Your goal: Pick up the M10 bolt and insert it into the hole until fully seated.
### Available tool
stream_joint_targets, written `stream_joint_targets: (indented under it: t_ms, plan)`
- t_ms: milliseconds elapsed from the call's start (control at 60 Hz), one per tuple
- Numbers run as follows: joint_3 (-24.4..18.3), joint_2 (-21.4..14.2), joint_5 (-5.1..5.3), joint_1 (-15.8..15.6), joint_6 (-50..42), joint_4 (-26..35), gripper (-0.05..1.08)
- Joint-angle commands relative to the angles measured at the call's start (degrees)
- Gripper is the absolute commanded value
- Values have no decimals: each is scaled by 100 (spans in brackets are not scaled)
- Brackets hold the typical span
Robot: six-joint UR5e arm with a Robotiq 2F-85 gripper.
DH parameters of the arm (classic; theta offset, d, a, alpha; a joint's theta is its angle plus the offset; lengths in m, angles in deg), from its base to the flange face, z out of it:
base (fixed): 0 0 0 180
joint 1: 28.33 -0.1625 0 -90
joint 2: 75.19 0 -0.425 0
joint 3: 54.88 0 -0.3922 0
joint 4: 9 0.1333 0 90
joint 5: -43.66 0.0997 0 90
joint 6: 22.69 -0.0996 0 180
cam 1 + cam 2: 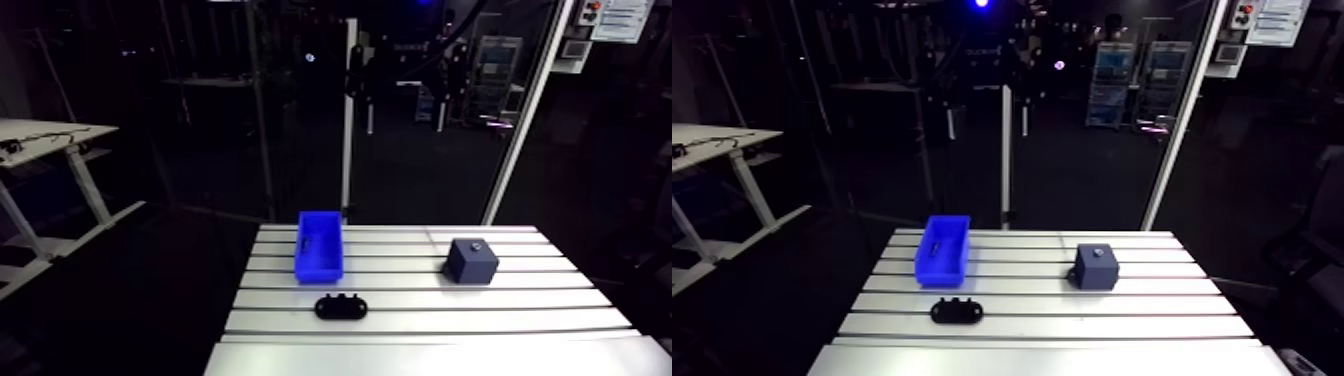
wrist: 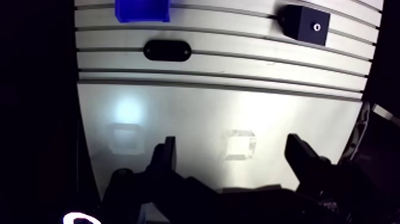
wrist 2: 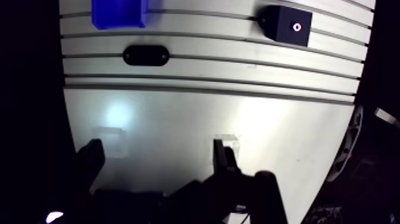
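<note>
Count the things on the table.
3: a blue bin on the far slats, a black oval part just before it, a dark block apart from both. The bin may hide more.

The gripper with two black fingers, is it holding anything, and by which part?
Nothing is held. The black two-finger gripper is open, and only the bare silver aluminium table shows in the gap.

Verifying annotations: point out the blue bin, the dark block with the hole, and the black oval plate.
blue bin (image 1: 320, 270), arm view, front wall
dark block (image 1: 470, 271), arm view, front face
black oval plate (image 1: 341, 307), arm view, centre of its top
</note>
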Motion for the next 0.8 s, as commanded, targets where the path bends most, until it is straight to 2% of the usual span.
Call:
stream_joint_targets:
  t_ms: [17,800]
  plan:
    - [-17,10,-22,19,10,-1,1]
    - [18,27,-30,20,1,-1,1]
